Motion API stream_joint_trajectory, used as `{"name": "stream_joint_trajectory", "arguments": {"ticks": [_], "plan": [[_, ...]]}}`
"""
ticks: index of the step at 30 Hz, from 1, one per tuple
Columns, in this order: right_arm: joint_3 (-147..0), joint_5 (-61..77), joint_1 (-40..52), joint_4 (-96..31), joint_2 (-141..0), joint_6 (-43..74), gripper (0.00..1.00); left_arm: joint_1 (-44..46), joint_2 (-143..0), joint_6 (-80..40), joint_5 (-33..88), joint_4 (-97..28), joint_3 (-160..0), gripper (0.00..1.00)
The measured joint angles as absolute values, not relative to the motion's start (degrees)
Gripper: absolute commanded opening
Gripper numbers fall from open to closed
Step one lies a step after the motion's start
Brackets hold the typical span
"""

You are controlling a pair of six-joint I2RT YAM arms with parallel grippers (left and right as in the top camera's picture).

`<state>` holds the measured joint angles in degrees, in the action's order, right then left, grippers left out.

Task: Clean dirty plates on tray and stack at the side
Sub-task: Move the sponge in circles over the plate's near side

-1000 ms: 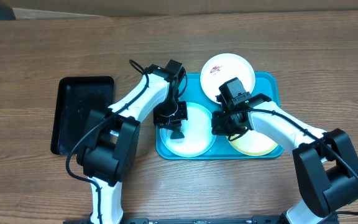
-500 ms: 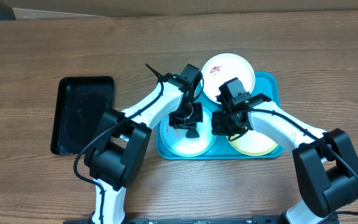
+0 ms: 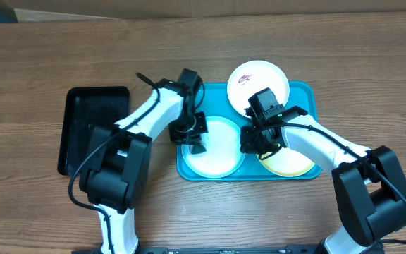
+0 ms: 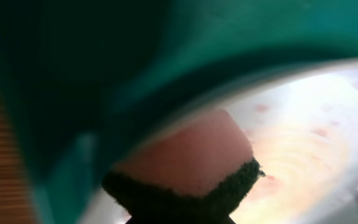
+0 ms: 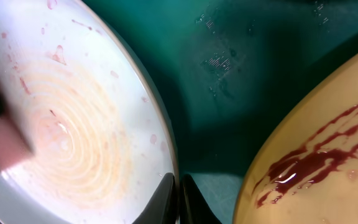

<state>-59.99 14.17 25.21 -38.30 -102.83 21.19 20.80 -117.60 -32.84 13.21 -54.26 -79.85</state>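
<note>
From above, the bench (image 3: 48,56) bears the turquoise tray (image 3: 305,95) with the pale blue plate (image 3: 220,154) at its left, the yellow-green plate (image 3: 292,164) at its right, and the white plate (image 3: 259,79) over the far rim. A black tray (image 3: 94,127) lies apart. At the left wrist, the left tool (image 3: 197,143) is clamped on a pink sponge (image 4: 188,155), which presses on the pale blue plate. At the right wrist, the right tool (image 5: 179,196) has its tips together at that plate's rim, beside the red-smeared yellow-green plate.

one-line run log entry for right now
left end effector: shut on pink-green sponge, on pale round plastic plate | right end effector: shut at plate rim
</note>
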Motion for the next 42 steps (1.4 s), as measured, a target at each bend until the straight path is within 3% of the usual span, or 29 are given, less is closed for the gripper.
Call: {"name": "stream_joint_trajectory", "arguments": {"ticks": [18, 30, 40, 41, 42], "plan": [[-60.1, 14.8, 25.5, -38.3, -102.8, 21.3, 0.04, 20.3, -119.7, -29.3, 4.0, -65.5, -89.9, 0.04], [-60.1, 13.3, 24.6, -38.5, -102.8, 21.2, 0.04, 22.9, -119.1, -29.3, 15.5, -55.6, -84.7, 0.04], [-60.1, 13.3, 24.8, -38.5, -102.8, 21.2, 0.04, 27.4, -119.8, -26.0, 21.0, -56.9, -83.0, 0.04], [-60.1, 13.3, 24.8, -38.5, -102.8, 21.2, 0.04, 27.2, -119.8, -25.7, 21.1, -57.0, -83.1, 0.11], [-60.1, 13.3, 24.8, -38.5, -102.8, 21.2, 0.04, 27.2, -119.8, -25.3, 21.1, -57.1, -83.1, 0.34]]}}
